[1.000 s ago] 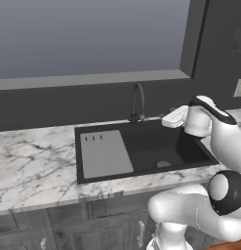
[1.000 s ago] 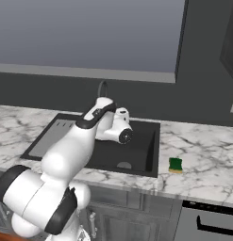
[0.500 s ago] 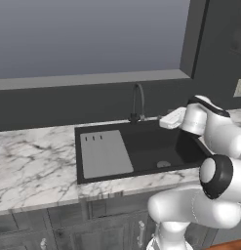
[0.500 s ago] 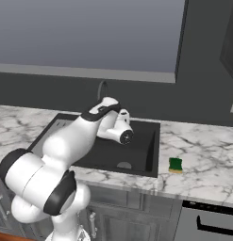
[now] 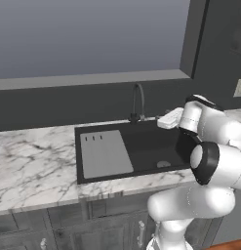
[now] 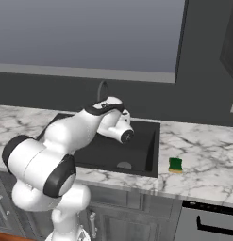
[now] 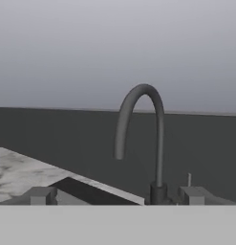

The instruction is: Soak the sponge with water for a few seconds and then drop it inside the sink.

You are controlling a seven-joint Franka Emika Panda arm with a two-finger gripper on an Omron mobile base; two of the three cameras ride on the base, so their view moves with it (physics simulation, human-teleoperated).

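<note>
Swung further round toward the faucet [image 7: 141, 139] since a second ago, hand now turned more to the back wall; sponge [image 6: 175, 164] unmoved.

Gripper [image 7: 117, 195] spread wide and holding nothing, its two fingertips [image 7: 39, 195] well apart at the bottom of the hand view, aimed at the arched spout above the back rim of the sink [image 5: 141, 146]. In the left base view, hand [image 5: 170, 118] hovering over the far right corner of the basin, near the faucet base. Lying flat on the marble counter [image 6: 203, 160] just right of the sink's right edge, dark green layer up, yellow side facing the camera. Long axis hard to judge at this size; seems roughly perpendicular to the counter's front edge. Well apart from the hand. No stream visible from the spout. Grey drainboard [image 5: 105, 154] in the left part of the basin, round drain [image 6: 123, 165] near its front.
</note>
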